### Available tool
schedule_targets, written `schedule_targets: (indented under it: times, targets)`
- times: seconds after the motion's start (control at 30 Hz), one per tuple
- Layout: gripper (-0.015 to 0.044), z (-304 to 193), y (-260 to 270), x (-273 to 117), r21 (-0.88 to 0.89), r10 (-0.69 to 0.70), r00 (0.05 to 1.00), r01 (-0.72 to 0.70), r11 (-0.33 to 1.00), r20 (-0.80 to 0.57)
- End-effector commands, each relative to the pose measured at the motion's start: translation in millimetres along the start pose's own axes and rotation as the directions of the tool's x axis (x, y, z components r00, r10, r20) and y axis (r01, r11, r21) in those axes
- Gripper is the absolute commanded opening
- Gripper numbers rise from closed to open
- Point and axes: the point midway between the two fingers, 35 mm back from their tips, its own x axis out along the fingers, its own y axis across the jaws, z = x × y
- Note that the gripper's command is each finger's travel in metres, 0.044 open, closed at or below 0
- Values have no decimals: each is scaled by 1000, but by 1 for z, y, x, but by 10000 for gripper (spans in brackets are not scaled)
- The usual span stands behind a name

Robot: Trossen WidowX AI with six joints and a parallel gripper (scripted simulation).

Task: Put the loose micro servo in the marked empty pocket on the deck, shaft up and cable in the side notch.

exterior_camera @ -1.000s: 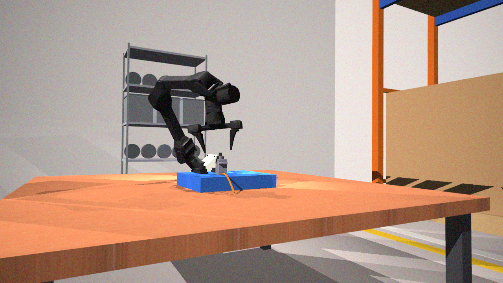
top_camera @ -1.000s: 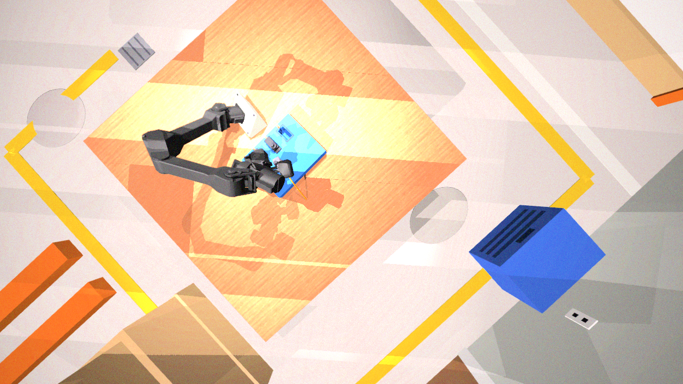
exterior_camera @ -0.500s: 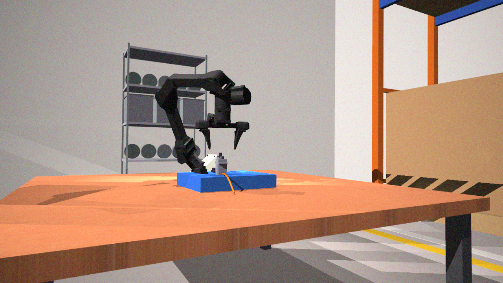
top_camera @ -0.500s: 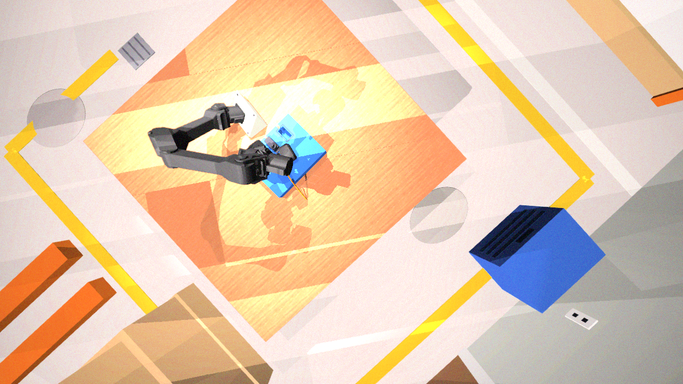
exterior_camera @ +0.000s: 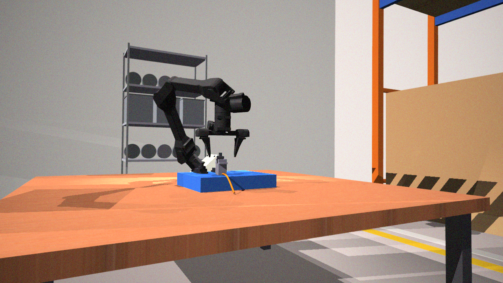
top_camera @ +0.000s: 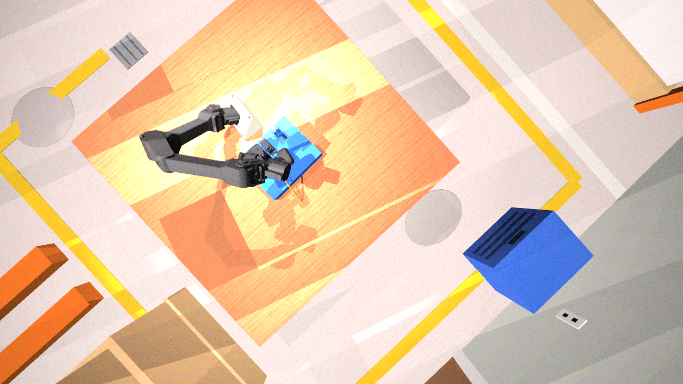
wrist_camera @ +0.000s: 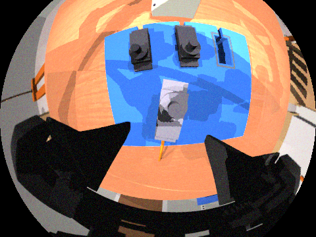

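The loose grey micro servo (exterior_camera: 221, 166) (wrist_camera: 171, 110) stands upright on the blue deck (exterior_camera: 239, 183) (wrist_camera: 128, 99) (top_camera: 276, 194), its output shaft pointing up. Its orange cable (exterior_camera: 229, 183) (wrist_camera: 161, 151) (top_camera: 294, 192) hangs over the deck's edge. The marked empty pocket (wrist_camera: 224, 54) (top_camera: 280, 135) is at the deck's far right corner in the wrist view, its side notch at the far end. My gripper (exterior_camera: 222, 156) (wrist_camera: 169, 132) is open and empty, its fingertips above the servo, one to each side. In the top view the arm hides the servo.
Two dark servos (wrist_camera: 140, 49) (wrist_camera: 187, 46) sit in the deck in a row with the pocket. The white base plate (top_camera: 247, 121) (exterior_camera: 210, 160) (wrist_camera: 174, 8) of the arm stands beyond that row. The deck lies on the wooden table (top_camera: 382, 157) (exterior_camera: 316, 204).
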Motion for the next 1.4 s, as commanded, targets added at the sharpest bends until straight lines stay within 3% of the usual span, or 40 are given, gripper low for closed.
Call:
schedule_targets:
  times: [0.0,0.27,0.67,0.83,0.97,1.37]
  targets:
    - [440,1,1,7,-6,6,1000,-6,1000,3]
    - [440,1,1,17,-6,6,1000,-6,1000,3]
    - [125,1,1,17,-6,6,1000,-6,1000,3]
    - [92,1,1,17,-6,6,1000,-6,1000,3]
    - [0,0,1,10,-6,6,1000,-6,1000,3]
    - [0,3,7,-13,-7,6,1000,-6,1000,4]
